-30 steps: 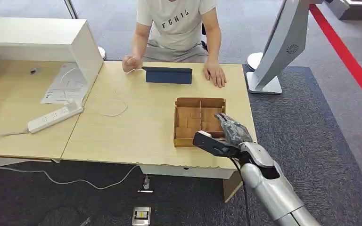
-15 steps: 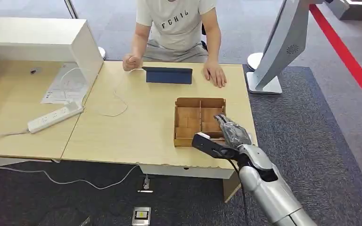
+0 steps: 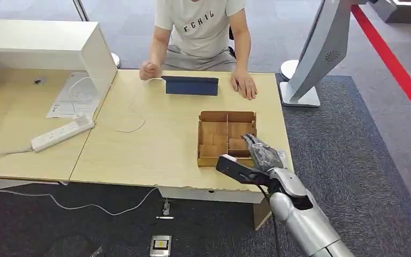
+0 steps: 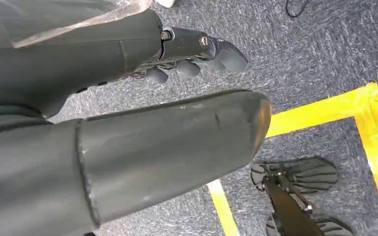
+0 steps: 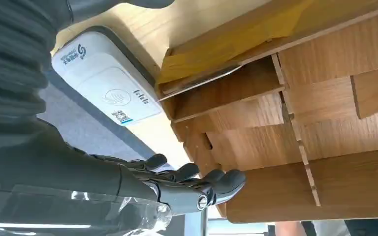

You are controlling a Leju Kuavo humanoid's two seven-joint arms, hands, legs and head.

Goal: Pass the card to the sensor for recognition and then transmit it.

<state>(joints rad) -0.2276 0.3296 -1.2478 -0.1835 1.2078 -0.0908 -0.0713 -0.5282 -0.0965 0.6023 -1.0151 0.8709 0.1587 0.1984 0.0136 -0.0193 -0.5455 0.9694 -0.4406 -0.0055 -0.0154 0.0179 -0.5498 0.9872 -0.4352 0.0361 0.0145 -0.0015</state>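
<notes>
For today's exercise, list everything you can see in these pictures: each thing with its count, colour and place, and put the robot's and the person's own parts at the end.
Table: one, light wood, centre.
Divided tray: one, brown wood, on the table's right part.
Card reader: one, white, on the table beside the tray's corner.
Card: one, thin and pale, lying in a corner compartment of the tray.
Tablet: one, dark blue, far edge of the table.
Power strip: one, white, on the left desk.
Papers: white, left desk.
Stand: one, white, on the floor at right.
Person's hands: two, on the far edge.
Right hand: grey, over the tray's near right corner, holding nothing.
Left hand: grey, hanging above carpet.
</notes>
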